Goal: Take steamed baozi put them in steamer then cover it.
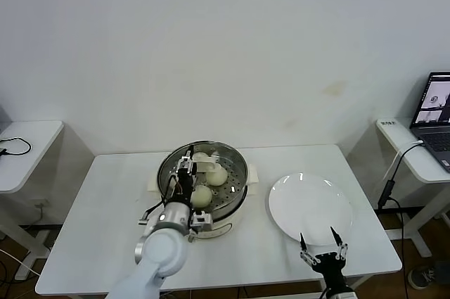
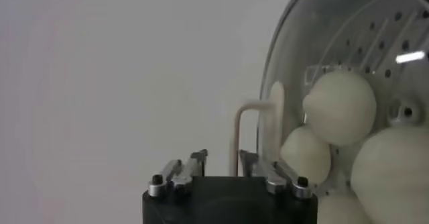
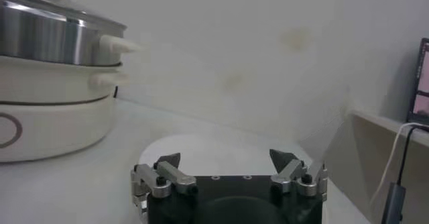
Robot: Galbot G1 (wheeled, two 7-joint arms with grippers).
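Note:
The steamer [image 1: 238, 193] stands at mid-table in its cream pot base [image 3: 53, 125]. Four steamed baozi [image 1: 216, 174] show inside it, under the clear glass cover [image 1: 171, 171], which lies on the steamer. My left gripper [image 1: 184, 172] hovers over the cover. In the left wrist view its jaws [image 2: 223, 159] stand apart, one on each side of the cover's cream handle [image 2: 247, 115], and buns [image 2: 338, 106] show through the glass. My right gripper [image 1: 323, 250] waits open near the table's front edge, beside the plate.
A flat white plate [image 1: 309, 207] lies right of the steamer. A side table with a laptop [image 1: 437, 112] and a hanging cable stands at far right. Another white side table [image 1: 24, 141] stands at far left. The wall rises right behind the table.

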